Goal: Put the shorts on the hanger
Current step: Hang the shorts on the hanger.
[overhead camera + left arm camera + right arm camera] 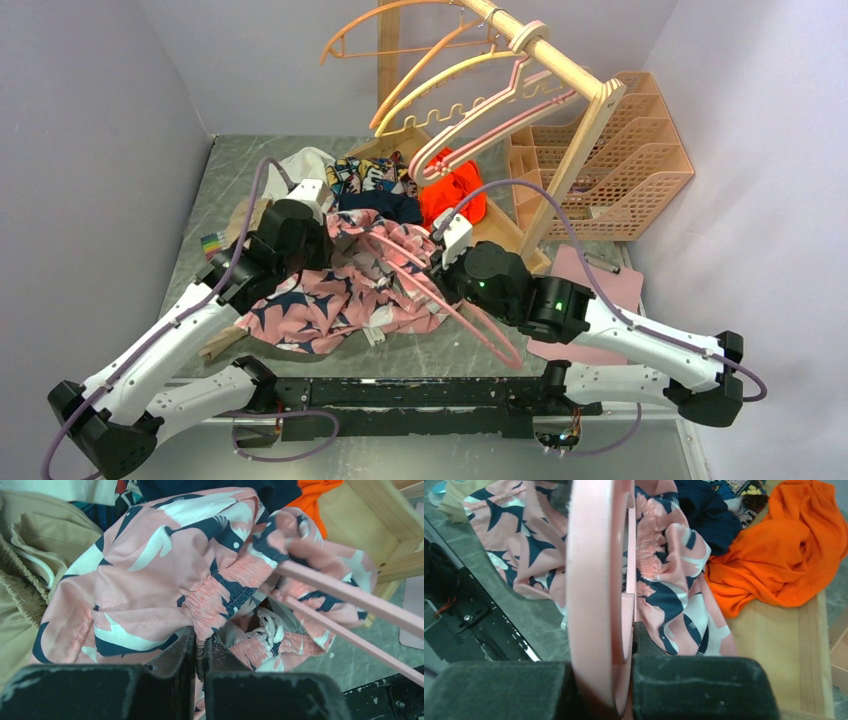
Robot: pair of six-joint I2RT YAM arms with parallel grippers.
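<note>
**Whale-print shorts pinched at the waistband, pink hanger poked into them**

A grey marbled table (pixel 290 170) carries a wooden rack (pixel 560 170) at the back right. Orange, yellow and pink hangers hang on its rail, and a peach lattice basket (pixel 640 170) stands just beside it. The shorts (pixel 320 300) lie crumpled mid-table between the two arms, near the front edge. The hanger (pixel 350 598) slants up from the front right, and its two thin bars run into the bunched waist opening. The left gripper (pixel 200 642) is squeezed tight on the gathered pink waistband. The right gripper (pixel 624 672) clamps the hanger's flat plastic between its pads. Behind the shorts lie an orange-red garment (pixel 455 190) and a smaller navy garment (pixel 385 205).
</note>
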